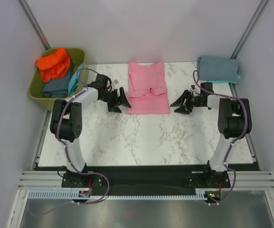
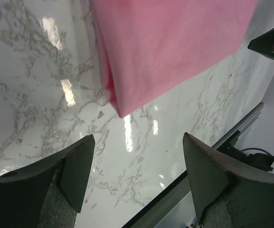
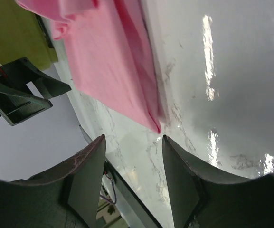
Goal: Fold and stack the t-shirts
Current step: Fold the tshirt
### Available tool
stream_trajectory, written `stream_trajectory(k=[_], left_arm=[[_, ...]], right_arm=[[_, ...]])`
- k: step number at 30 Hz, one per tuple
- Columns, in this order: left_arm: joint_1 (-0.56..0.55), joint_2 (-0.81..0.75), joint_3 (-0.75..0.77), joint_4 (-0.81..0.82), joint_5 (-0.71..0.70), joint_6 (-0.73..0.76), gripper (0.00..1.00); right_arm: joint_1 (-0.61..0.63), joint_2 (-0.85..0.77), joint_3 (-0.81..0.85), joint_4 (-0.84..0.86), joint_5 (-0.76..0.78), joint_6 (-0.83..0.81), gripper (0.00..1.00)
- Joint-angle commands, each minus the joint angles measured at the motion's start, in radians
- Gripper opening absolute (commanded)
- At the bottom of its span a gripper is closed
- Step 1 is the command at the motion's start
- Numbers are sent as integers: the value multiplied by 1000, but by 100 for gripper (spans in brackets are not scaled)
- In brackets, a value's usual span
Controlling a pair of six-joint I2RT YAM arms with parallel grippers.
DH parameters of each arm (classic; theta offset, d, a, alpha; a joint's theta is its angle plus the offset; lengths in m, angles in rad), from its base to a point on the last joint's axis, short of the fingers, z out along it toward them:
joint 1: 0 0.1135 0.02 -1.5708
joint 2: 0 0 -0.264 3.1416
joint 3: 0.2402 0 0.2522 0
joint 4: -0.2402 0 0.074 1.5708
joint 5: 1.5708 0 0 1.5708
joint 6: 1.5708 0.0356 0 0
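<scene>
While a grey-blue tee (image 1: pixel 217 69) sits folded at the upper right of your top view, the pink tee (image 1: pixel 148 90) lies part-folded at the centre of the tabletop (image 1: pixel 127 142). The orange tee (image 1: pixel 53 63) and others wait in the tub (image 1: pixel 36 95), upper left. Left wrist: left jaws wide, empty. Right wrist: right jaws likewise.

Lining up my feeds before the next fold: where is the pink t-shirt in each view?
Top external: pink t-shirt centre, toward the far edge.
Left wrist: pink t-shirt top centre to right, one corner pointing down.
Right wrist: pink t-shirt upper left, corner reaching centre.
Shared landmark: white marble tabletop under it.
</scene>
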Motion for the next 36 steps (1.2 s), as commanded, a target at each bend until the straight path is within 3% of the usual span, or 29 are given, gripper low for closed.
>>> stream_trajectory(k=[1,13,14,19,24,31,36], left_arm=[[-1,35,-32,-3,35,-31,82],[-35,164,17,11,51,-56,82],[-38,173,20,80,70,-109,76],[-44,191,31,89,76,-122,72],[-44,198,27,91,84,-122,59],[-42,198,24,91,77,-130,54],[-41,204,22,94,64,-131,44]], right_arm=[[6,7,-19,-8,-33,-9,59],[66,109,22,-15,-24,-3,56],[75,116,22,-15,-22,-1,56],[109,144,46,-15,-16,2,56],[112,152,65,-15,-13,2,54],[103,135,48,-15,5,2,53],[97,127,34,-15,17,-21,43]])
